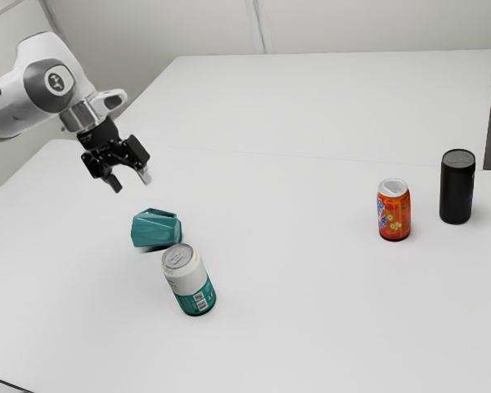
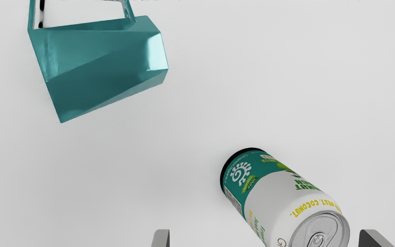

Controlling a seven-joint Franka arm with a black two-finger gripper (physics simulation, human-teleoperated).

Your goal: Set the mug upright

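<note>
High over the table, my gripper (image 1: pixel 131 178) hangs open above and behind the mug in the exterior view, holding nothing. The teal faceted mug (image 1: pixel 155 228) lies on its side on the table, close to a white and green can. In the wrist view the mug (image 2: pixel 105 65) has its handle pointing away from my gripper (image 2: pixel 264 238), whose two fingertips stand wide apart. Its mouth and inside are hidden from sight.
The white and green can (image 1: pixel 189 280) stands beside the mug; in the wrist view the can (image 2: pixel 279 195) rises between the fingertips. An orange can (image 1: pixel 394 210) and a black can (image 1: pixel 457 187) stand toward the exterior view's right on the white table (image 1: pixel 311 327).
</note>
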